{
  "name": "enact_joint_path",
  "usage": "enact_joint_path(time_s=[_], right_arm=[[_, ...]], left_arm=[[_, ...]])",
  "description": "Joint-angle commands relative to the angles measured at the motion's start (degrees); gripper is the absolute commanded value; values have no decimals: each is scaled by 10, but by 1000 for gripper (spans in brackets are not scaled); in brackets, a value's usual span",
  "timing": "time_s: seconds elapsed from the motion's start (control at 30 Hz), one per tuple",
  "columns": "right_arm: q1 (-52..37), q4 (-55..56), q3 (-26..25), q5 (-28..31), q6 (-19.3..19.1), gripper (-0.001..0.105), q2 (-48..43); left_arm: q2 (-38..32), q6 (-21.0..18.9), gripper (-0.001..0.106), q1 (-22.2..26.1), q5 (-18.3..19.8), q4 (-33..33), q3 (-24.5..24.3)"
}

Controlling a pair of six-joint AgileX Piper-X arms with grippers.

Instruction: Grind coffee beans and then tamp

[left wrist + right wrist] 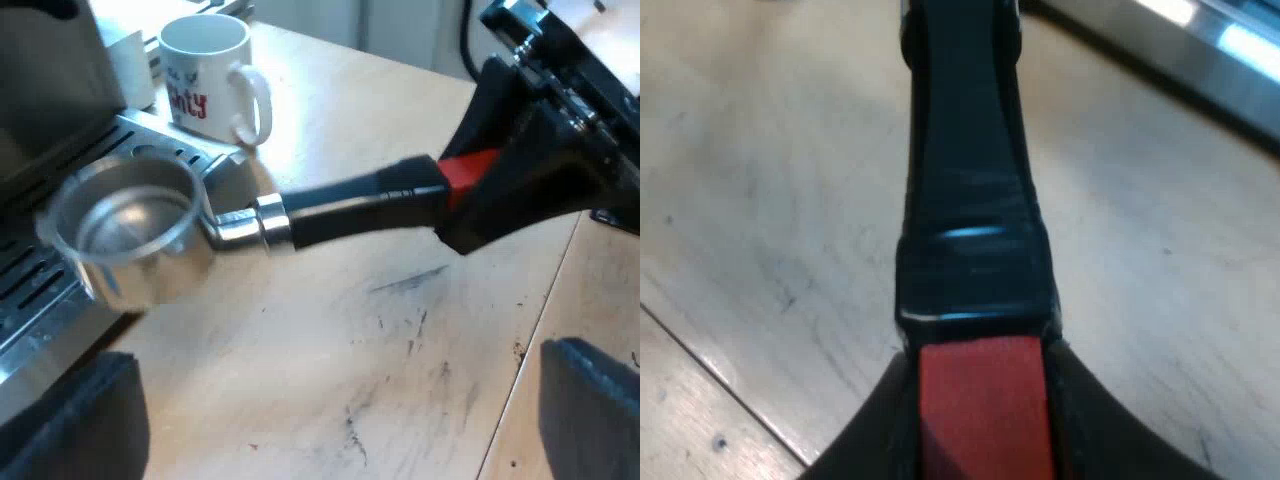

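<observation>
Metal holder (pixel 135 230) is being held at the espresso machine's (pixel 40 100) front, its round basket sitting at the edge of the machine's slotted drip tray (pixel 30 290) and showing bare, shiny metal inside. Its dark handle (pixel 350 205) is reaching away from the machine over the pale wooden table (pixel 400 330). The right gripper (pixel 470 195) is clamping the handle's red end (pixel 465 170), one black finger on each side. From the right wrist, the handle (pixel 970 190) is running straight out from the right gripper (pixel 980 420) toward the machine's metal edge, the red end (pixel 980 400) pinched between the fingers. The left gripper (pixel 335 415) is hanging over the table near the machine's front, its fingers (pixel 85 425) standing wide apart and gripping nothing. A white mug (pixel 210 75) with red lettering is standing upright on the table beside the machine, its handle turned away from the machine.
</observation>
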Motion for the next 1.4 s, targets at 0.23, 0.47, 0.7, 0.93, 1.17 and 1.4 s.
enact_joint_path(time_s=[0.23,0.47,0.7,0.93,1.17,1.4], right_arm=[[-116,-60,-4,-133,-167,0,-10],[-167,-78,12,-176,-226,0,-10],[-173,-168,71,-208,-251,0,-9],[-173,-266,142,-208,-251,0,-10],[-173,-284,163,-208,-251,0,11],[-173,-325,163,-208,-251,0,55]], left_arm=[[-2,-7,80,-4,-10,-3,-3],[-2,-7,80,-4,-44,-3,-3],[-2,-9,80,-4,-68,4,14],[-2,-12,80,-4,-92,-1,15],[32,-10,80,-4,-104,-1,15],[112,20,80,-4,-130,-18,17]])
